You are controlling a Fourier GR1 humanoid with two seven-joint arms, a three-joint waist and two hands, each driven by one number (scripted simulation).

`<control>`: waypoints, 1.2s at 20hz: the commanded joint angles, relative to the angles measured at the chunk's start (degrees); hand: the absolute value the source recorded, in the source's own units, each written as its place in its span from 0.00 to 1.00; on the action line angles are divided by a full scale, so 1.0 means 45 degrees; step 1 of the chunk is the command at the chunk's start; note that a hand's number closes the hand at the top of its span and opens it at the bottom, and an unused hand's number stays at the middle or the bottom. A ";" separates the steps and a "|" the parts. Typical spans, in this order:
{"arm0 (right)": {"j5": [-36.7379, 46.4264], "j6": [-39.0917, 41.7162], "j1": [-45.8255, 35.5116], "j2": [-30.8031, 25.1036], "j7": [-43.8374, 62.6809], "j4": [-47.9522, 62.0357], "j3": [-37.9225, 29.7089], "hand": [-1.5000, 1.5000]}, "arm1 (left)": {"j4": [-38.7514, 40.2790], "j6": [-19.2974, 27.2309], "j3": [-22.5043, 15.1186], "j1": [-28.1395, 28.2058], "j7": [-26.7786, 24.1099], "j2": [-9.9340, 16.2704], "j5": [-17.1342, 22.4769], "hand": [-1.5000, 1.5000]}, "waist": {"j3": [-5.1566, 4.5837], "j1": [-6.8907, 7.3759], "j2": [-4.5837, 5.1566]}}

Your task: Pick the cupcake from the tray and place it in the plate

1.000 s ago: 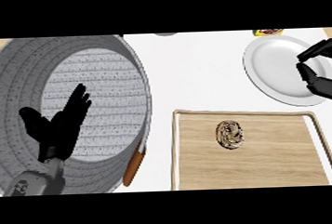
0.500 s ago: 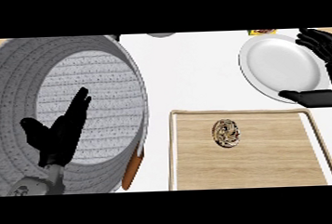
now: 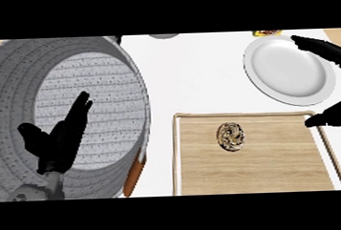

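Black fingers of the right hand [image 3: 327, 115] spread wide at the head view's right edge, one part over the round white plate's [image 3: 284, 70] upper rim, another touching the light wooden tray's [image 3: 253, 169] right corner; it holds nothing. On that tray lies the brown swirled cupcake [image 3: 230, 136], alone. Over the large grey speckled basket [image 3: 67, 87], the left hand [image 3: 58, 140] rests open, fingers straight up.

The cupcake [image 3: 230, 136] sits on my wooden tray [image 3: 274, 173], untouched. My right robot hand [image 3: 331, 116] shows at the right edge, fingers spread beside the white plate [image 3: 284, 72]. My left robot hand [image 3: 59, 144] rests open over the big grey basket [image 3: 30, 64].
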 commanded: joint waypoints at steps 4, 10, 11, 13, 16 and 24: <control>0.1509 0.0311 -0.0476 -0.0085 0.2323 -0.1443 0.1679 0.00 | 0.1473 -0.0349 -0.0512 0.1049 0.0077 -0.0460 0.0109 0.50 | -0.0295 -0.0102 0.0203; 0.2303 -0.0077 -0.0210 0.0894 0.4258 -0.2798 0.2836 0.00 | 0.1534 -0.0349 -0.0320 0.0878 0.0182 -0.0421 0.0126 0.50 | -0.0283 -0.0192 0.0192; 0.2487 -0.0115 0.0475 0.0634 0.3744 -0.3197 0.2842 0.00 | 0.1503 0.0115 -0.0536 0.0646 0.0611 -0.0628 -0.0117 0.50 | -0.0265 -0.0386 0.0172; 0.3091 -0.0637 -0.0128 0.1339 0.4789 -0.2988 0.3204 0.00 | 0.1184 0.0082 -0.0889 0.0856 0.0352 -0.0847 -0.0231 0.50 | -0.0269 -0.0115 0.0202; 0.3428 -0.0493 0.0743 0.1275 0.4956 -0.3423 0.3677 0.00 | 0.1410 0.0227 -0.0652 0.0772 0.0389 -0.0905 -0.0131 0.50 | -0.0268 -0.0286 0.0193; 0.3590 -0.0294 0.1351 0.2036 0.5789 -0.4031 0.4362 0.00 | 0.1245 -0.0069 -0.0525 0.1089 0.0478 -0.0490 -0.0103 0.50 | -0.0259 -0.0252 0.0179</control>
